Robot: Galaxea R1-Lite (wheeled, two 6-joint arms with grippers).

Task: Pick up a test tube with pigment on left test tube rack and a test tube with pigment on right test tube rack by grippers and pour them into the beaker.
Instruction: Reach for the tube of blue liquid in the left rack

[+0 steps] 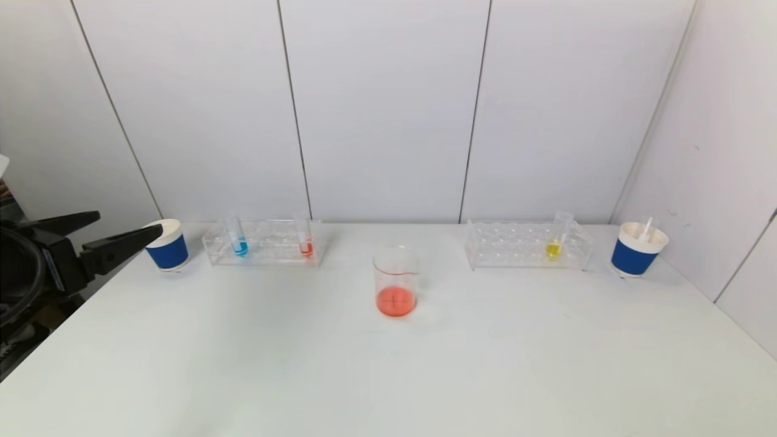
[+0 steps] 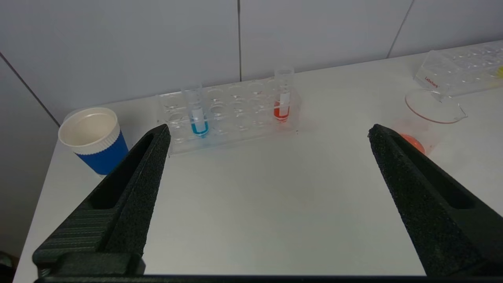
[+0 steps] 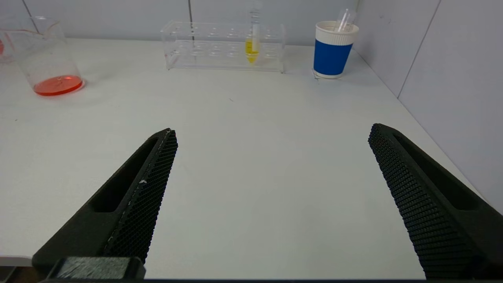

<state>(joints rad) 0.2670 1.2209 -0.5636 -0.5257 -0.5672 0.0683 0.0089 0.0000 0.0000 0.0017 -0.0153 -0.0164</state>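
The clear left test tube rack [image 1: 264,244] [image 2: 232,114] holds a tube of blue pigment [image 1: 240,244] [image 2: 198,120] and a tube of red pigment [image 1: 306,244] [image 2: 281,106]. On the right test tube rack [image 1: 527,246] [image 3: 222,46] stands a tube of yellow pigment [image 1: 554,244] [image 3: 251,49]. The beaker [image 1: 396,282] [image 3: 49,59] sits mid-table between the racks with orange-red liquid in its bottom. My left gripper [image 1: 127,230] [image 2: 269,131] hovers open and empty at the table's left edge, well short of its rack. The right gripper [image 3: 273,131] is open and empty over the near right table; the head view does not show it.
A blue-and-white paper cup [image 1: 167,244] [image 2: 94,139] stands left of the left rack, close to my left fingertips. Another such cup [image 1: 638,249] [image 3: 334,49] with an empty tube in it stands right of the right rack. Walls close the back and right.
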